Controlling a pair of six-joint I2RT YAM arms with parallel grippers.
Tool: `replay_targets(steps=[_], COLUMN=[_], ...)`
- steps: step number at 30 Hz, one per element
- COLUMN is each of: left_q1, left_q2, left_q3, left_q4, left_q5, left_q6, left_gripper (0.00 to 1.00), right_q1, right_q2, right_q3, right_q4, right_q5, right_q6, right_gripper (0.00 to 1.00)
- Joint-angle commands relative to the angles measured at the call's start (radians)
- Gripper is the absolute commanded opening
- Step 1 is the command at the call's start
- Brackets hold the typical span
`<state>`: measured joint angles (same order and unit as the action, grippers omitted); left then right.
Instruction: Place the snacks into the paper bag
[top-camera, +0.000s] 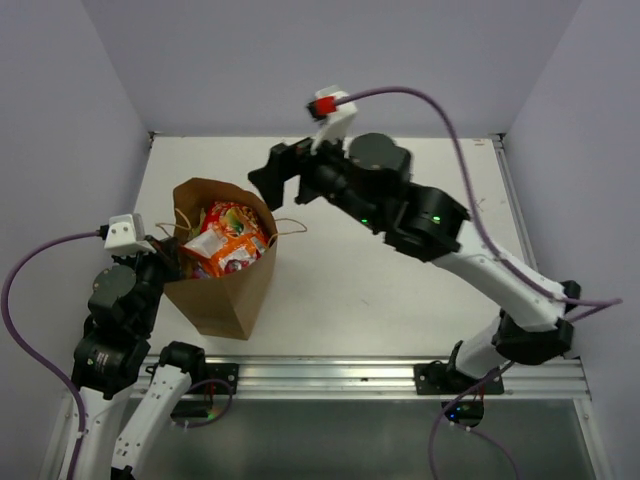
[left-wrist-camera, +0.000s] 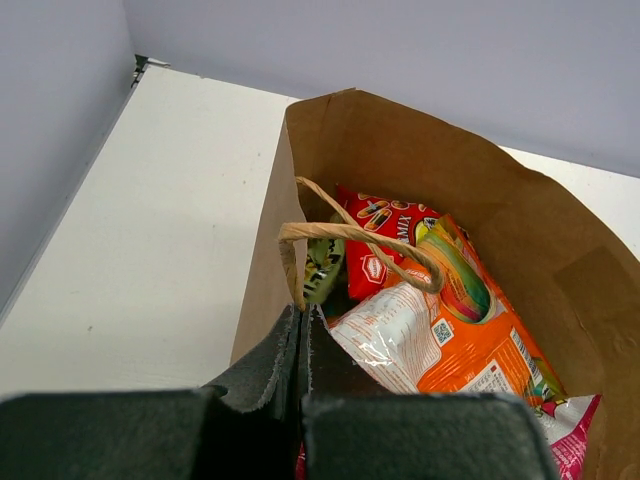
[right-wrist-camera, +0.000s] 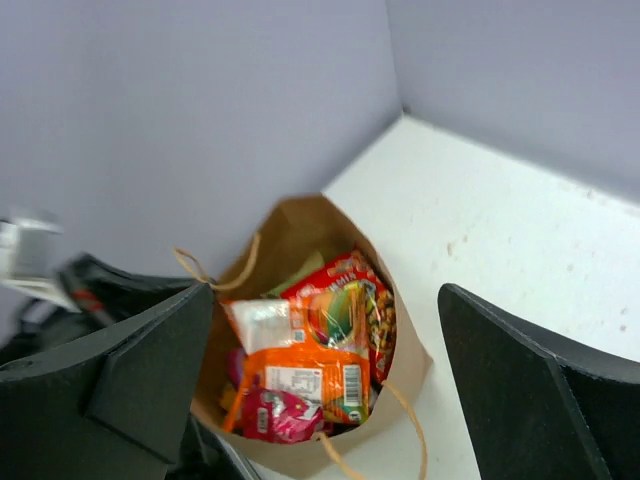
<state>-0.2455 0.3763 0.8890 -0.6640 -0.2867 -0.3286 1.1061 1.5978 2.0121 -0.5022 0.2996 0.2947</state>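
Note:
The brown paper bag (top-camera: 228, 296) stands upright at the left of the white table, its mouth open. Several snacks (top-camera: 226, 242) fill it: an orange packet (left-wrist-camera: 478, 340), a red one (left-wrist-camera: 385, 240), a green one (left-wrist-camera: 322, 270) and a pink one (left-wrist-camera: 570, 440). My left gripper (top-camera: 172, 262) is shut on the bag's near left rim (left-wrist-camera: 298, 300), beside a twisted handle (left-wrist-camera: 350, 232). My right gripper (top-camera: 272, 185) is open and empty, hovering above the bag's far right side. In the right wrist view the bag (right-wrist-camera: 412, 358) and its snacks (right-wrist-camera: 320, 360) lie below the spread fingers (right-wrist-camera: 160, 350).
Grey walls close the table (top-camera: 400, 290) at the back and both sides. The second bag handle (top-camera: 292, 226) droops over the right rim. A metal rail (top-camera: 400, 375) runs along the near edge.

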Motion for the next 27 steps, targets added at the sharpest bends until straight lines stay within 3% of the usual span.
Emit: replay_targets(steps=[1, 5, 10, 12, 18, 21, 22, 24, 25, 26, 27], left_q1=[-0.008, -0.008, -0.008, -0.008, -0.008, -0.008, -0.008, -0.009, -0.009, -0.009, -0.009], left_q2=[-0.004, -0.001, -0.001, -0.001, -0.010, -0.013, -0.013, -0.014, -0.016, -0.014, -0.013], left_q3=[-0.010, -0.016, -0.012, -0.007, -0.010, -0.010, -0.009, -0.009, -0.009, -0.009, -0.010], left_q4=[0.047, 0.053, 0.052, 0.050, 0.047, 0.047, 0.047, 0.047, 0.047, 0.049, 0.050], left_q5=[0.004, 0.007, 0.007, 0.003, 0.004, 0.004, 0.004, 0.004, 0.006, 0.009, 0.011], left_q6=[0.010, 0.008, 0.008, 0.010, 0.013, 0.014, 0.014, 0.014, 0.014, 0.014, 0.013], left_gripper=[0.00, 0.00, 0.00, 0.00, 0.00, 0.00, 0.00, 0.00, 0.00, 0.00, 0.00], right_q1=[0.008, 0.009, 0.018, 0.027, 0.034, 0.035, 0.035, 0.035, 0.037, 0.037, 0.037], right_q2=[-0.119, -0.105, -0.072, -0.041, 0.022, 0.037, 0.047, 0.054, 0.057, 0.062, 0.065], right_q3=[-0.061, -0.154, -0.249, -0.259, -0.245, -0.243, -0.242, -0.242, -0.240, -0.236, -0.231], right_q4=[0.028, -0.059, -0.019, -0.012, -0.006, -0.009, -0.010, -0.018, -0.024, -0.032, -0.038], right_q5=[0.067, 0.056, 0.018, 0.018, 0.026, 0.030, 0.033, 0.032, 0.030, 0.033, 0.036], right_q6=[0.006, 0.050, 0.144, 0.164, 0.178, 0.181, 0.181, 0.181, 0.184, 0.187, 0.188], right_gripper=[0.99, 0.99, 0.96, 0.90, 0.88, 0.82, 0.78, 0.51, 0.20, 0.06, 0.00])
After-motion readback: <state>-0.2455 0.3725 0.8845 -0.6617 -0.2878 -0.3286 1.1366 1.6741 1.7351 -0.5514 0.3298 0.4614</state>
